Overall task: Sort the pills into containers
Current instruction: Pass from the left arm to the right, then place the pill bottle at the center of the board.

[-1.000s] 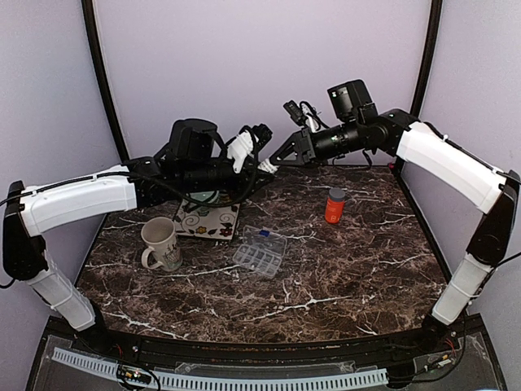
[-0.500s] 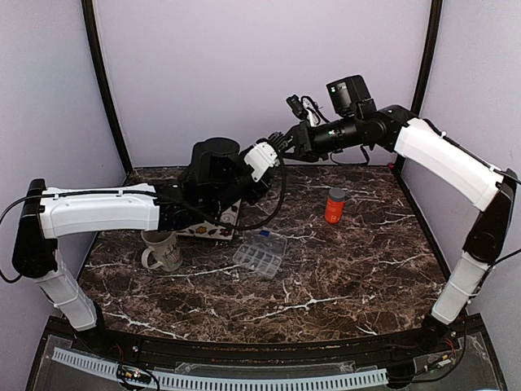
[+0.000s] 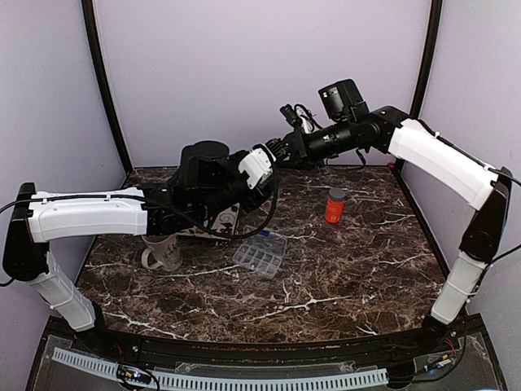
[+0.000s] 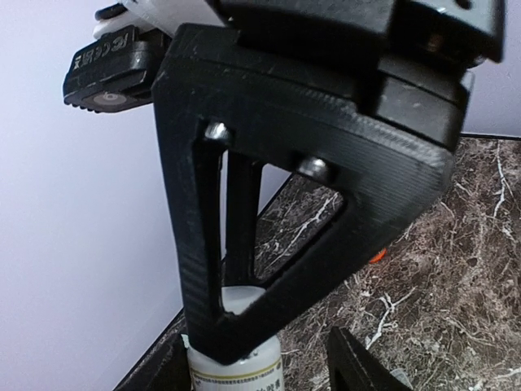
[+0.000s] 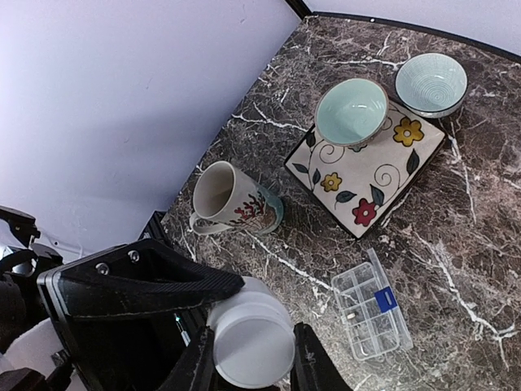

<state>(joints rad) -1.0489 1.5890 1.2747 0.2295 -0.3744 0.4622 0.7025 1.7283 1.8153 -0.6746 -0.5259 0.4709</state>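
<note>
Right wrist view: the organiser box (image 5: 373, 311) is lying on the surface (image 5: 488, 244), long axis toward the floral plate (image 5: 366, 175). The right gripper (image 5: 248, 362) is clenching a white bottle (image 5: 252, 342); the left gripper (image 4: 260, 371) is hanging released.

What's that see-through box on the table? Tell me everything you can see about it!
The see-through box is a flat rectangular organiser that looks like clear plastic, split by thin dividers into a grid of little cells. A small blue patch shows at one cell; what it is, and whether other cells hold anything, is too small to tell. The box lies flat and slanted near the middle of the dark marble table, apart from the flowery tile and the mug. Only the table touches it.
</note>
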